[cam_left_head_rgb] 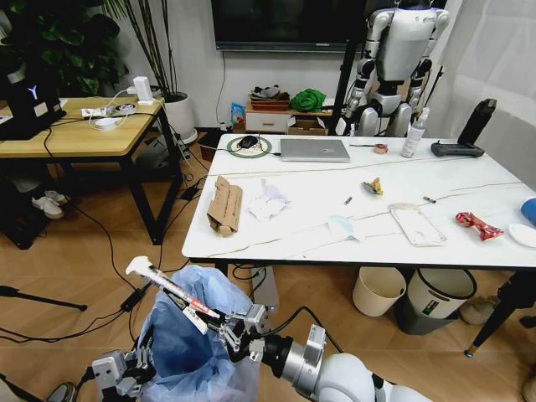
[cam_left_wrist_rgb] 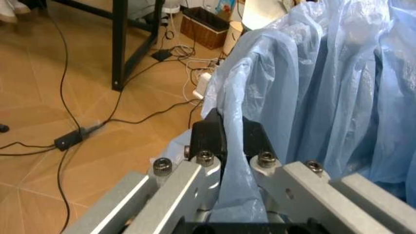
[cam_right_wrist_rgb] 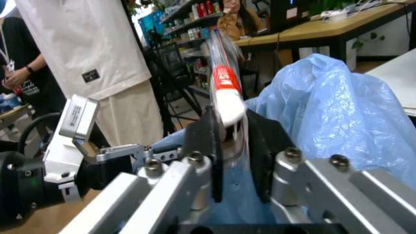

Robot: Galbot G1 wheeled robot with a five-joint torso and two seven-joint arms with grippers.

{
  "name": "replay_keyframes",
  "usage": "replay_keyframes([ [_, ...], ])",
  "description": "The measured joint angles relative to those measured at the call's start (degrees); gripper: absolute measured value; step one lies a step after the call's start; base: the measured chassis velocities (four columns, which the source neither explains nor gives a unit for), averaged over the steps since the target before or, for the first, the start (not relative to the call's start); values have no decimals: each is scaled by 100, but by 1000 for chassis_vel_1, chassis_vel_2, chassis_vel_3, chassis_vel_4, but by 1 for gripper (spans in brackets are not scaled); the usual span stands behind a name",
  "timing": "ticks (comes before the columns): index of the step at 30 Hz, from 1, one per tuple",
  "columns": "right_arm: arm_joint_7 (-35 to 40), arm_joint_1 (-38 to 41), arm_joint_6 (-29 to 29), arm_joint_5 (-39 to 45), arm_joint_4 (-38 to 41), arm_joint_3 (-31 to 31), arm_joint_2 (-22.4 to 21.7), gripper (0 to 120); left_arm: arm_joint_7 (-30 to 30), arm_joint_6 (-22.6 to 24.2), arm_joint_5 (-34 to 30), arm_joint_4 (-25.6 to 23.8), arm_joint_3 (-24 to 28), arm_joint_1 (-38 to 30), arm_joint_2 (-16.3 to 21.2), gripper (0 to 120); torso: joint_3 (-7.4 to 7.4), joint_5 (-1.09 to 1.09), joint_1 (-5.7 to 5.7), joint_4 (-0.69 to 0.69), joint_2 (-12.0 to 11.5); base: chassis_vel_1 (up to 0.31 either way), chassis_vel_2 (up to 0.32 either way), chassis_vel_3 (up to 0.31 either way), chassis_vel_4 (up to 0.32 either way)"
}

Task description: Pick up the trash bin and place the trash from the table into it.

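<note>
My right gripper (cam_left_head_rgb: 224,328) has its fingers opening around a clear tube wrapper (cam_left_head_rgb: 172,291) with a red label I can't read, held over the trash bin (cam_left_head_rgb: 197,335) low in front of the marble surface (cam_left_head_rgb: 318,226). My left gripper (cam_left_wrist_rgb: 232,141) pinches the blue bag's edge. On the surface I count crushed cardboard (cam_left_head_rgb: 224,205), crumpled paper (cam_left_head_rgb: 267,201), one face mask (cam_left_head_rgb: 344,226), a clear pack (cam_left_head_rgb: 416,224), a red wrapper (cam_left_head_rgb: 477,224). A blue cup (cam_left_head_rgb: 529,209) is cut off at the edge.
</note>
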Motion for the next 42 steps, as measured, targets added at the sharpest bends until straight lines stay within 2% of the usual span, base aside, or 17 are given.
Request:
replay_keyframes([
  [9,36,-130,72,-89,140,367,-32,53,-16,27,-1,16,-2,-23,39,0,0,0,0,0,0,0,0,0,0],
  [12,75,-53,149,17,253,556,-32,65,-17,27,-1,39,10,-33,54,0,0,0,0,0,0,0,0,0,0],
  [14,101,-8,145,104,287,623,-10,69,-17,27,-1,44,10,-33,57,0,0,-1,0,-1,0,0,0,0,0],
  [15,219,105,94,249,327,710,55,75,-18,27,-1,51,8,-34,60,0,0,0,0,-1,0,0,0,0,0],
  [16,358,211,13,320,332,774,126,79,-17,27,-1,59,1,-32,61,0,0,-1,0,-1,0,0,0,0,0],
  [18,894,493,-523,392,330,928,389,87,-18,27,-1,76,-27,-19,60,0,0,-1,0,-1,0,0,0,0,0],
  [20,1883,858,-1417,444,231,1007,865,94,-19,23,-1,79,-52,-6,49,0,0,-2,0,-2,0,0,0,0,0],
  [21,1883,858,-1417,444,231,1007,865,94,-19,23,-1,79,-52,-6,49,0,0,-2,0,-2,0,0,0,0,0],
  [23,2722,1297,-2156,414,-63,1009,1433,99,-18,20,4,74,-57,3,29,0,1,0,1,1,-1,0,0,0,0],
  [26,3132,1863,-2784,422,-529,998,1913,100,-18,11,13,58,-91,13,3,0,1,-3,1,2,-1,0,0,0,0],
  [28,3146,1899,-2811,422,-560,992,1940,100,-19,10,13,55,-97,15,3,0,1,-3,1,2,-1,0,0,0,0],
  [29,3238,2156,-2982,418,-782,936,2129,100,-18,7,13,40,-124,21,-9,0,1,-2,2,2,-1,0,0,0,0],
  [33,3309,2521,-3244,94,-1300,662,2431,100,-17,4,10,-2,-178,27,-48,0,1,-3,1,1,-1,0,0,0,0],
  [42,3516,2656,-3423,-733,-2166,178,2908,100,-17,5,-7,-24,-223,27,-72,0,1,-1,1,0,-1,0,0,0,0],
])
